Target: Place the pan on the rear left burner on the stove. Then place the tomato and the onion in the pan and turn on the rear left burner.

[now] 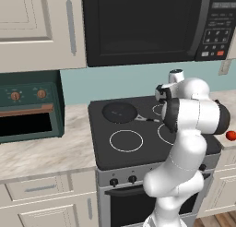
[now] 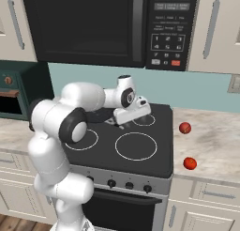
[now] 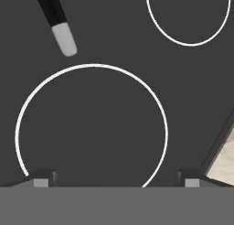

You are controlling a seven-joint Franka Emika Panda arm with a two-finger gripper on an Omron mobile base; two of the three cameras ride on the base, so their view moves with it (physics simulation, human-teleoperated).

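The stove's [image 1: 152, 159] silver front panel carries small black knobs whose markings are too small to read. On the marble surface [image 2: 213, 145] to its right lie two red round items, the nearer [image 2: 190, 163] and the farther [image 2: 185, 127]; which is tomato cannot be told. Over the black glass the tool [image 3: 116, 180] hovers with fingertips [image 3: 41, 182] spread wide apart, holding nothing. Farther back the pan [image 1: 120, 112] sits on the rear left burner. The microwave [image 2: 171, 28] keypad lettering is illegible
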